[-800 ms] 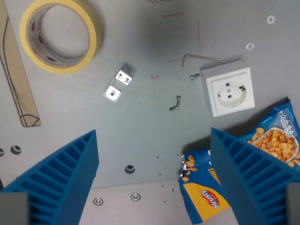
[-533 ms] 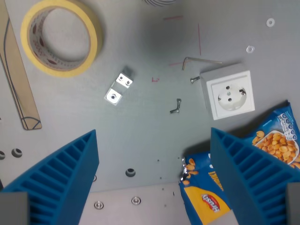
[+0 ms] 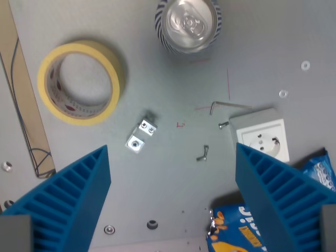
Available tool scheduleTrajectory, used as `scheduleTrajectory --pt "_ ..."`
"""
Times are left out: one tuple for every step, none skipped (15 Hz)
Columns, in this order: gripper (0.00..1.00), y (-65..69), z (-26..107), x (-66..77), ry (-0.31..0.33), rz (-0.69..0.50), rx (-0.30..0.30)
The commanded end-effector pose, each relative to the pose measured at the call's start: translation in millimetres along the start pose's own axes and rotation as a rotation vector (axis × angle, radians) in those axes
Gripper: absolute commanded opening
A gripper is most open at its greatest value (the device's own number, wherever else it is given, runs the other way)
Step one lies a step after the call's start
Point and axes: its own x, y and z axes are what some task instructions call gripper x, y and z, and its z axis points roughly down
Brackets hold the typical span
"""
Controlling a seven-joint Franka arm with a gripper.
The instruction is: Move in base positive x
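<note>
My gripper (image 3: 173,202) is open and empty, its two blue ribbed fingers (image 3: 68,202) at the lower left and lower right of the wrist view, above a grey metal table (image 3: 173,89). Between and beyond the fingers lie a small metal bracket (image 3: 140,136), a small bolt (image 3: 203,153) and an Allen key (image 3: 228,106). A white wall socket (image 3: 262,135) sits by the right finger, partly hidden by it.
A roll of yellow tape (image 3: 81,81) lies at the upper left. A striped drink can (image 3: 188,23) stands at the top. A blue peanut bag (image 3: 239,231) lies at the bottom right. A wooden strip (image 3: 23,105) runs down the left edge. Washers (image 3: 304,65) lie at the right.
The whole scene has shifted down in the wrist view, so the camera has moved. The drink can has come into view at the top; the peanut bag has slid mostly out at the bottom.
</note>
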Motion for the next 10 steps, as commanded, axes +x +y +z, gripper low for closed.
scheduleTrajectory --pt "1.00 -4.5 -2.7 17.2 -0.038 0.005 -0.005" --pt "1.00 -5.4 -2.2 22.2 -0.038 0.005 -0.005" --pt "1.00 -6.2 -1.6 27.2 -0.038 0.005 -0.005" --pt "1.00 -7.1 -1.1 32.2 -0.038 0.005 -0.005" --pt "1.00 -8.0 -0.5 37.2 -0.038 0.005 -0.005" --pt "1.00 -8.8 0.1 42.2 -0.038 0.005 -0.005" --pt "1.00 -9.7 0.7 47.1 -0.038 0.005 -0.005" --pt "1.00 -10.5 1.3 52.1 -0.038 0.005 -0.005" --pt "1.00 -11.4 2.0 57.1 -0.038 0.005 -0.005" --pt "1.00 -12.2 2.7 62.1 -0.038 0.005 -0.005"
